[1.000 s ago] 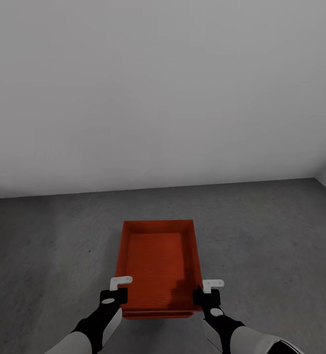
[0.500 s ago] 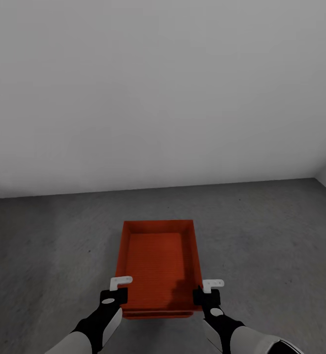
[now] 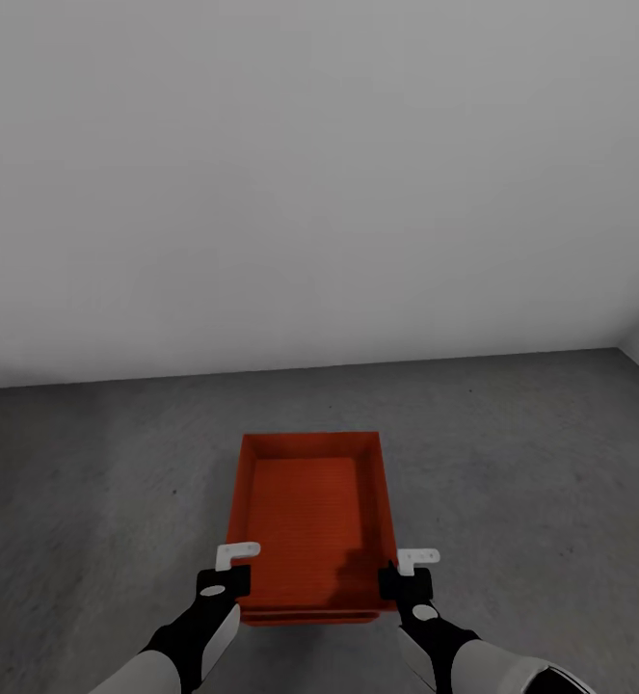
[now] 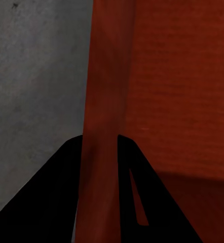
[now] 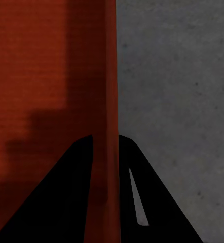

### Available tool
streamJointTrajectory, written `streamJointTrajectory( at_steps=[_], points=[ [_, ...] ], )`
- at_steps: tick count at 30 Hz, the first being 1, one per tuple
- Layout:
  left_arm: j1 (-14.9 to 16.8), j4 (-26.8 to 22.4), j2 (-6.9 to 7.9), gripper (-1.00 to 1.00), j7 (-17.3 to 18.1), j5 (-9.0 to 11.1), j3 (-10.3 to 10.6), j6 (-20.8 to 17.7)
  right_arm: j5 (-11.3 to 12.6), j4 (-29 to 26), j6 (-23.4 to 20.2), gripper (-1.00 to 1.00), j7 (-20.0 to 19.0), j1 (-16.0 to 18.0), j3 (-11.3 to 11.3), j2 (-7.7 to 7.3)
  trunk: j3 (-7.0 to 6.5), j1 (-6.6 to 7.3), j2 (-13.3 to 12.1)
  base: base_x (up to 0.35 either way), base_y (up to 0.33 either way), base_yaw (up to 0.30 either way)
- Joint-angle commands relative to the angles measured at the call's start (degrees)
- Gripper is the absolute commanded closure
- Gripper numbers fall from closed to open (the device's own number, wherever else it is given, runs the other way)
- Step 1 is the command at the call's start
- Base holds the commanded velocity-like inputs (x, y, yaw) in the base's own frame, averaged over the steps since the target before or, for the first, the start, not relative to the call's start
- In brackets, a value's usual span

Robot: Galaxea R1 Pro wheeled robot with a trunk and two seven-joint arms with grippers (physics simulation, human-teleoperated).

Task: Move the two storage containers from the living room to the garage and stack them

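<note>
- Left gripper [image 3: 225, 582]: fingers [image 4: 66, 202] pinch the bin's [image 3: 309, 511] left wall between them.
- Right gripper [image 3: 405, 582]: fingers [image 5: 66, 202] pinch the right wall.
- A second rim edge shows under the near end; floor [image 3: 531, 463] beneath.

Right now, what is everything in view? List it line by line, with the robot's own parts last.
Storage container: orange-red, open-topped, in front of the robot; a second rim edge shows beneath its near end, so it may sit on another one, though I cannot tell for sure.
Floor: one, dark grey, under and around the container.
Walls: two, pale grey-white, one behind and a bit of another at the right edge.
Left gripper: one, black and white, astride the container's left wall.
Right gripper: one, black and white, astride the right wall.
</note>
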State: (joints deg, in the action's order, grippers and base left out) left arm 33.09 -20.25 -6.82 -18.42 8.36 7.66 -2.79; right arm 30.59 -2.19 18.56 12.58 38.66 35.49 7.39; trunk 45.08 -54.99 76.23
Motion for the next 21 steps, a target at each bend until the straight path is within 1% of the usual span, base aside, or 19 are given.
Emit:
streamJointTrajectory(
  at_steps=[1,21],
  points=[
    [0.0,-0.3,0.06,1.00,-0.6,-0.1,0.0,2.8,1.3,0.2,0.3,1.00,0.1,0.0,-2.5,-0.01,0.23,-0.22,0.4,0.000,0.000,0.000],
    [0.0,-0.5,0.05,1.00,-0.6,-0.1,0.0,2.8,1.3,0.2,0.3,1.00,0.1,0.0,-2.5,-0.01,3.82,-4.62,8.5,0.000,0.000,0.000]
  ],
)
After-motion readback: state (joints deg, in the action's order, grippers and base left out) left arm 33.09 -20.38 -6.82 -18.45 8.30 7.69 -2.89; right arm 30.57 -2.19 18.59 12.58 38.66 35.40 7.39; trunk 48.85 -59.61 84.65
